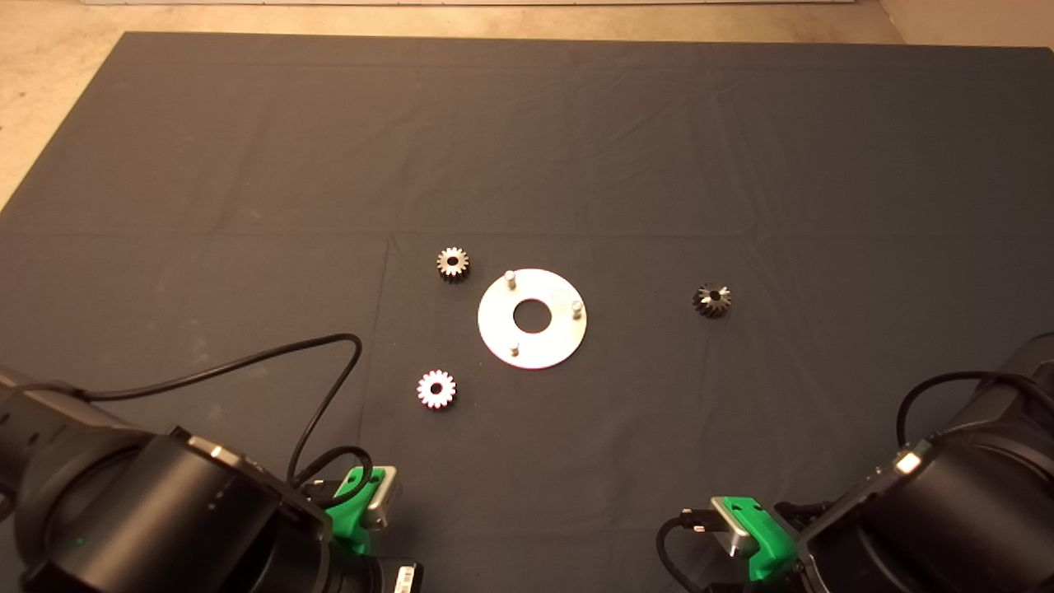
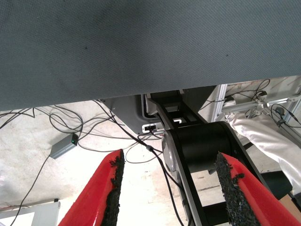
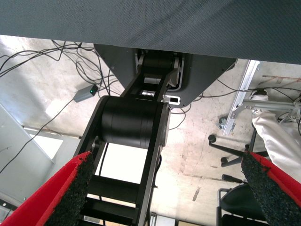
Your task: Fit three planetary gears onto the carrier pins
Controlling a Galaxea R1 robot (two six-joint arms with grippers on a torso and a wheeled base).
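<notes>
A dark mat (image 1: 247, 165) with creases covers the table, with pale floor (image 1: 49, 99) beyond its far-left corner. Under the table edge, the wrist views show concrete floor (image 2: 28, 155), loose cables (image 2: 94, 127), a small grey box (image 2: 63, 147) with a green light, and chair casters (image 3: 221, 150).

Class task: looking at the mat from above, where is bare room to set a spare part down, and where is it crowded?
Bare: the mat beyond the disc, and between disc and dark gear. Crowded: two gears beside the disc; left hand and right hand at the near corners.
</notes>
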